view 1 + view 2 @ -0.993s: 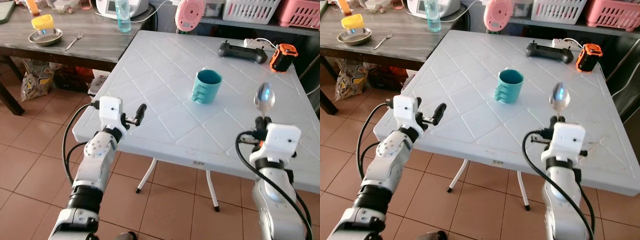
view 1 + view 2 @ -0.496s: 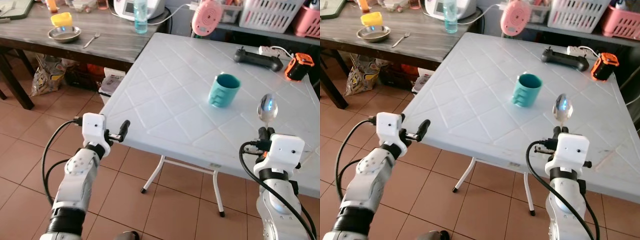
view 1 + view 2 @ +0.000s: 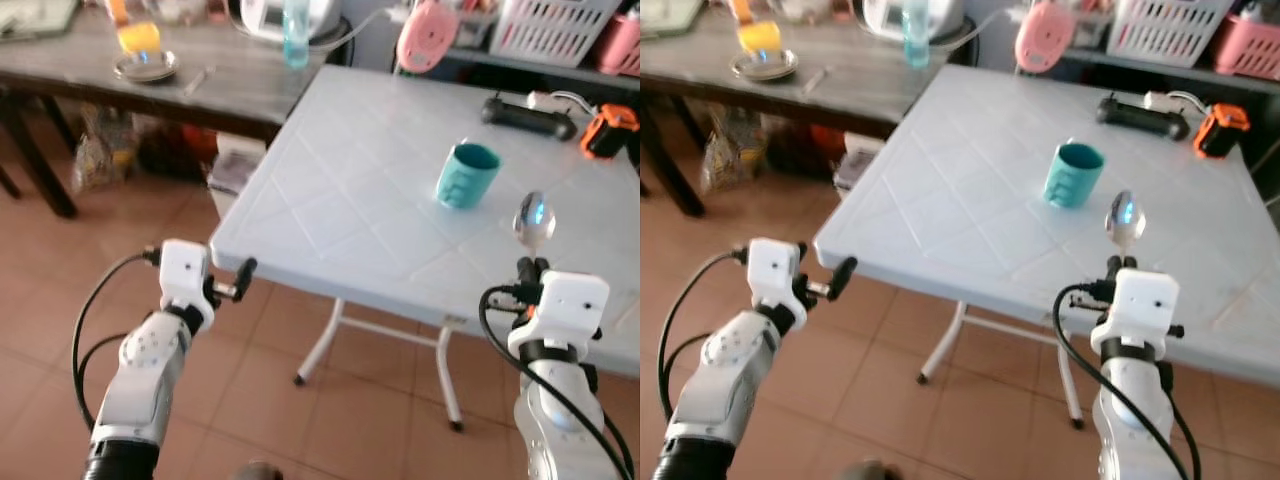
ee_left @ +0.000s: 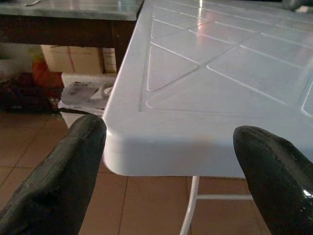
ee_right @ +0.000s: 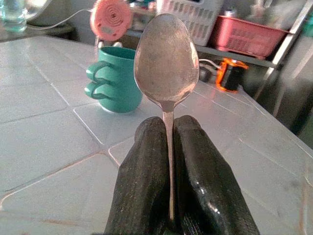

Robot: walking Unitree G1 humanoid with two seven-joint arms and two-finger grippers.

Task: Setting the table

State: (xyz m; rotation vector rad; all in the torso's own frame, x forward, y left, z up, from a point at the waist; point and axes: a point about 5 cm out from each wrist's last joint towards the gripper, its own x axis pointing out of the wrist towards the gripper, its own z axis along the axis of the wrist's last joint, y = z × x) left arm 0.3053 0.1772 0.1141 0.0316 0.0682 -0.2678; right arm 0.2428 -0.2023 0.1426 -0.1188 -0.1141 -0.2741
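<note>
A metal spoon point(image 3: 532, 220) stands upright, bowl up, with my right gripper point(image 3: 530, 268) shut on its handle near the front right edge of the white folding table point(image 3: 350, 190). In the right wrist view the spoon point(image 5: 166, 63) rises from between the closed fingers point(image 5: 146, 181). A teal mug point(image 3: 467, 175) sits on the table beyond the spoon. My left gripper point(image 3: 243, 280) is open and empty, held just off the table's front left corner point(image 4: 122, 152), with its fingertips point(image 4: 73, 161) spread either side of that corner.
A dark wooden table point(image 3: 170, 80) at the left holds a metal bowl point(image 3: 146, 66), an orange cup point(image 3: 139, 38), a fork point(image 3: 196, 80) and a bottle point(image 3: 295, 25). A black controller point(image 3: 528, 112) and an orange device point(image 3: 610, 130) lie at the white table's far side. Tiled floor below.
The view has shifted and blurred, so the camera moved back from the table. The left gripper now sits lower, off the table's corner. The right gripper still holds the spoon upright.
</note>
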